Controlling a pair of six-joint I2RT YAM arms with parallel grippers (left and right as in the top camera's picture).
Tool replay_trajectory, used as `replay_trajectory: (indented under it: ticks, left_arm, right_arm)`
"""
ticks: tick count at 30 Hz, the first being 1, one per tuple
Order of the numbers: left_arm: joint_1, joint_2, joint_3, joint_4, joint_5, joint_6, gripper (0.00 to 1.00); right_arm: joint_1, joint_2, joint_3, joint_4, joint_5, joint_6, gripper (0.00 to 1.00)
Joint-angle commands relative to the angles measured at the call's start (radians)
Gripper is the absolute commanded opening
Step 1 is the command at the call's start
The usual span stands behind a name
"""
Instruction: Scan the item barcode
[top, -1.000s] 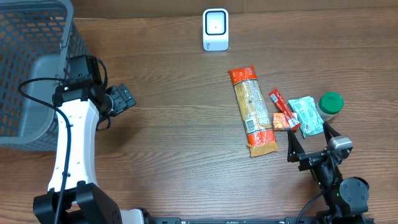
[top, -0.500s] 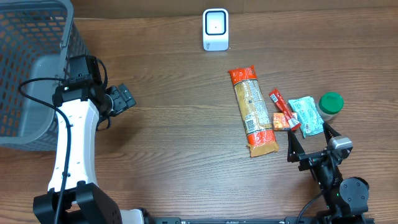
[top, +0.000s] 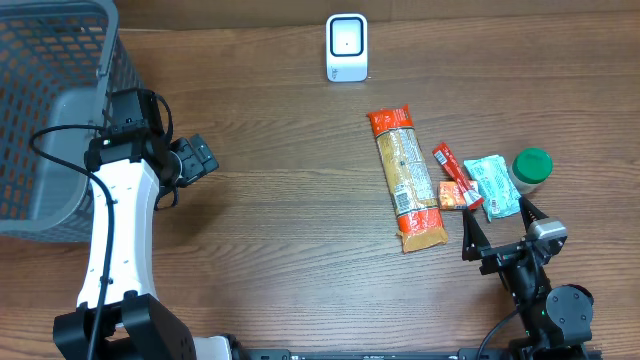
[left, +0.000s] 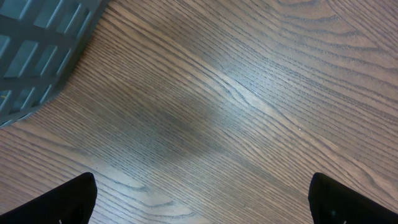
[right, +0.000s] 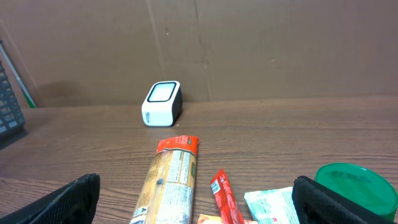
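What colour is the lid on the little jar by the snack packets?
Green lid, clearest in the right wrist view.

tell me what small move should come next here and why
Probably ease the left gripper across toward the packets: its jaws stand open and empty to the left of them, nothing is held yet, and the scanner stands farther back.
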Motion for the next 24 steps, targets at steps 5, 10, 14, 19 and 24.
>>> replay_trajectory:
  ticks: [5,10,14,19,24]
  left_arm:
    - [0.0,-0.061,0.002,0.0,-0.006,-0.006,1.0]
    - [0.0,-0.243,0.002,0.0,-0.006,-0.006,1.0]
    - [0.0,-0.427,0.002,0.0,-0.006,-0.006,1.0]
    - [0.0,-0.606,0.002,-0.001,-0.006,-0.006,1.0]
    - [0.0,-0.685,0.002,-0.017,-0.006,-0.006,1.0]
  right_arm:
    - [-0.004,-0.012,-0.01,0.005,-0.002,0.003,1.0]
    - [-0.004,-0.012,-0.01,0.005,-0.002,0.003,1.0]
    - [-0.004,-0.012,-0.011,0.005,-0.003,0.003,1.0]
    - [-0.004,-0.012,-0.01,0.005,-0.003,0.003,1.0]
    - [-0.004,-0.012,-0.01,0.005,-0.002,0.003,1.0]
